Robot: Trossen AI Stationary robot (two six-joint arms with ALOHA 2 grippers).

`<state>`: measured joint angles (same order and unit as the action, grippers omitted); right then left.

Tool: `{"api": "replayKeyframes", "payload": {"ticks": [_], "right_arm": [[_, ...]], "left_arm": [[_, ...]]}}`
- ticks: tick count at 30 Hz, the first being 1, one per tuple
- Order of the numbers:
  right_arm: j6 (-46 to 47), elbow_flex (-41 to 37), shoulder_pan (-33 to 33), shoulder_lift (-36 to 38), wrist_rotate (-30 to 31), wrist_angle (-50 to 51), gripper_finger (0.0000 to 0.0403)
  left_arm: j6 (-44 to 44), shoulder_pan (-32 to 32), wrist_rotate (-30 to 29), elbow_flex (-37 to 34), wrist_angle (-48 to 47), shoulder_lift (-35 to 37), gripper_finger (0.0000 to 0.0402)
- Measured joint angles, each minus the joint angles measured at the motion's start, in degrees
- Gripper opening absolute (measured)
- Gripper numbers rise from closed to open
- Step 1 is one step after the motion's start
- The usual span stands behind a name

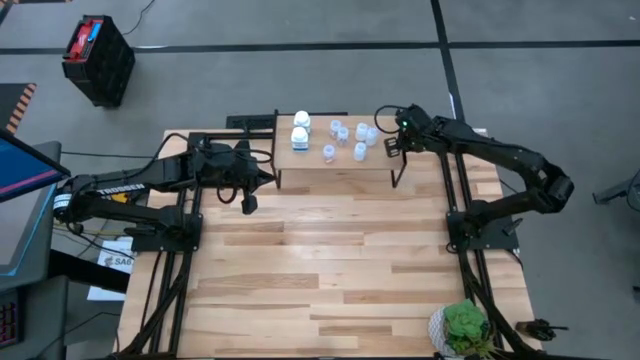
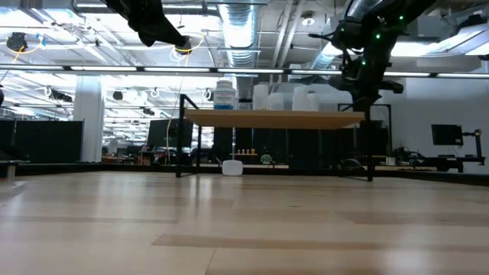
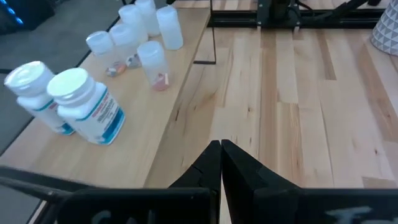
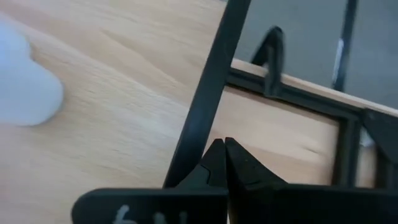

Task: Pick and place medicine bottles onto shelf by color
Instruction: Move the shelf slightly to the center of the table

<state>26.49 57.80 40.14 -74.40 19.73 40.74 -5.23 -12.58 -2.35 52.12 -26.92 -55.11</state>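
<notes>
The shelf [image 1: 340, 162] is a light-wood board on black legs at the table's far middle. On its left end stand two white bottles with blue labels [image 1: 300, 138] [image 3: 87, 107]. Several small translucent bottles [image 1: 345, 138] [image 3: 153, 62] stand in a loose group to their right. My left gripper [image 1: 248, 203] [image 3: 221, 147] is shut and empty, off the shelf's left near corner, above the table. My right gripper [image 1: 392, 146] [image 4: 222, 144] is shut and empty, over the shelf's right end, close beside a black frame bar [image 4: 205, 93].
A small white thing [image 2: 232, 167] lies on the table beneath the shelf. A green potted plant [image 1: 463, 328] stands at the table's near right corner. Broad bare tabletop [image 1: 330, 260] lies between the shelf and the near edge.
</notes>
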Motion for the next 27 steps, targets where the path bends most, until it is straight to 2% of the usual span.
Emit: {"api": "replayKeyframes", "payload": {"ticks": [7, 17, 27], "right_arm": [[-0.1, 0.0, -1.8, 0.0, -3.3, -5.0, 0.0002], [0.4, 0.0, -4.9, 0.0, -3.4, -11.8, 0.0001], [0.1, 0.2, -7.2, -4.7, -2.0, -15.2, 0.0001]], "left_arm": [[0.1, 0.0, 0.0, 0.0, -0.6, 0.0, 0.0000], [0.3, 0.0, 0.0, 0.0, -0.7, 0.0, 0.0000], [0.3, 0.0, 0.0, 0.0, -0.8, 0.0, 0.0000]]}}
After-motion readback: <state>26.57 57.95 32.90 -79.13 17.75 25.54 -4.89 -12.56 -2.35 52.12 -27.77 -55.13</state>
